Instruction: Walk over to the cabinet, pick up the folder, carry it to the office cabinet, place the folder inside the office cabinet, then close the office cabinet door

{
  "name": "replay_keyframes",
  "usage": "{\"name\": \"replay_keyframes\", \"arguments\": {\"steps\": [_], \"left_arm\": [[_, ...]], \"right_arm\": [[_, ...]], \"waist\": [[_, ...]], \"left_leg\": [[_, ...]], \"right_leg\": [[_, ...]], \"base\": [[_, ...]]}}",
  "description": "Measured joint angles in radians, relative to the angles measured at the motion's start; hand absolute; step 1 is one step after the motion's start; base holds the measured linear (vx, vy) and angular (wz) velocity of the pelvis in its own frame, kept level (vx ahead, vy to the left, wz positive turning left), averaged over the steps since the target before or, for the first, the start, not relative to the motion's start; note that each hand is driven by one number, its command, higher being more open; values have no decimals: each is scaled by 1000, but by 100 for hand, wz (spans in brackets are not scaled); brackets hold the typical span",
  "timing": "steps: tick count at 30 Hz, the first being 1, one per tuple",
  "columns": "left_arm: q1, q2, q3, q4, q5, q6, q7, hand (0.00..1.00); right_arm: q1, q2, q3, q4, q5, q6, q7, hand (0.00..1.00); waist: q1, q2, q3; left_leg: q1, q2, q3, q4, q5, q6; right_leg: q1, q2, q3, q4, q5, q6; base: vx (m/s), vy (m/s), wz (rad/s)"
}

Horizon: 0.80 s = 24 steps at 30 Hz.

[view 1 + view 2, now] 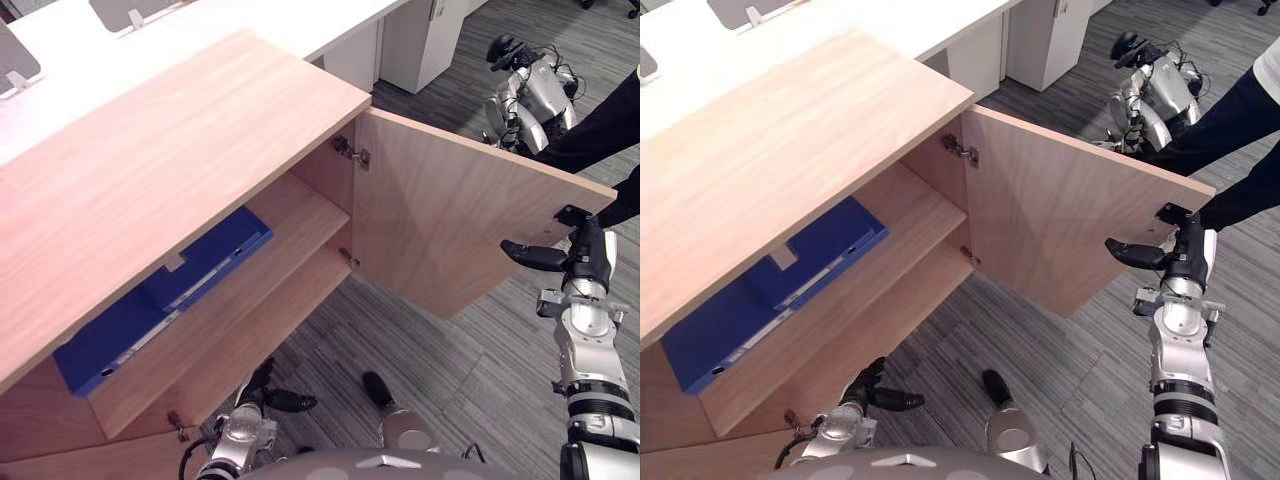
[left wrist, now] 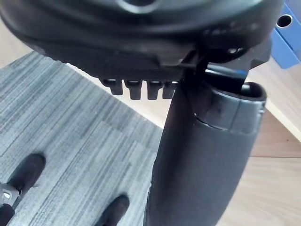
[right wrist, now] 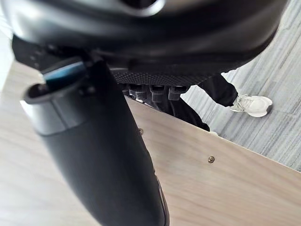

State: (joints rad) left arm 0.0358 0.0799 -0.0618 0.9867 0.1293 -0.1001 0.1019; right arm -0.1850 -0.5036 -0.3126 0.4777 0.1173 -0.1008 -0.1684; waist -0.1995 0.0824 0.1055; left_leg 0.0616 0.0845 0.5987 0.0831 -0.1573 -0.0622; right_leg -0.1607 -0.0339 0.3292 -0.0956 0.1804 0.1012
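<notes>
While the blue folder (image 1: 815,255) lies flat on the upper shelf (image 1: 275,255) inside the office cabinet (image 1: 150,160), neither of my hands holds it. It sits up and away from my left hand (image 1: 868,385), and well off to the left of my right hand (image 1: 585,255).

My left hand hangs low, just out from the cabinet's bottom front corner, below the shelf. Its thumb sticks straight out and its fingers (image 2: 141,88) are loose, with nothing in them.

The cabinet door (image 1: 450,220) stands wide open, swung out toward my right hand. That hand is at the door's outer top corner, with its thumb (image 1: 530,255) laid against the door's near face. I cannot tell whether the hand grips the door or only leans on it.

Beyond the door from my right hand stands a person (image 1: 600,130) in dark trousers and a white shoe (image 3: 254,104). Another robot (image 1: 530,95) is farther off on the grey carpet (image 1: 450,380). A white desk (image 1: 250,20) runs behind the cabinet.
</notes>
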Motion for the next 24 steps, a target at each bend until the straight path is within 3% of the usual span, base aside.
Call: {"name": "replay_keyframes", "arguments": {"steps": [6,13,18,24], "left_arm": [[23,0,1,5,2,0,0,100],[34,0,10,39,39,5,0,100],[24,1,9,39,40,5,0,100],[14,2,-9,37,62,4,-3,100]], "right_arm": [[6,3,-3,-4,0,1,-15,100],[126,149,-60,-187,1,2,-26,100],[302,256,-5,-366,4,2,39,100],[547,287,100,-570,42,2,165,100]], "waist": [[-2,1,-1],[-4,-8,-9],[-12,-38,-25],[-23,-73,-44]], "left_leg": [[-3,-12,-32,-5,13,8],[4,2,-42,-13,21,3],[35,7,-25,-24,19,-1],[39,15,7,-8,9,-13]], "right_leg": [[2,-14,-26,-6,-3,-4],[9,-1,-39,-4,1,-8],[23,17,-11,-3,3,-9],[16,29,22,-3,9,-16]], "base": [[-40,6,14],[20,-4,2],[33,-4,-18],[12,-6,-19]]}}
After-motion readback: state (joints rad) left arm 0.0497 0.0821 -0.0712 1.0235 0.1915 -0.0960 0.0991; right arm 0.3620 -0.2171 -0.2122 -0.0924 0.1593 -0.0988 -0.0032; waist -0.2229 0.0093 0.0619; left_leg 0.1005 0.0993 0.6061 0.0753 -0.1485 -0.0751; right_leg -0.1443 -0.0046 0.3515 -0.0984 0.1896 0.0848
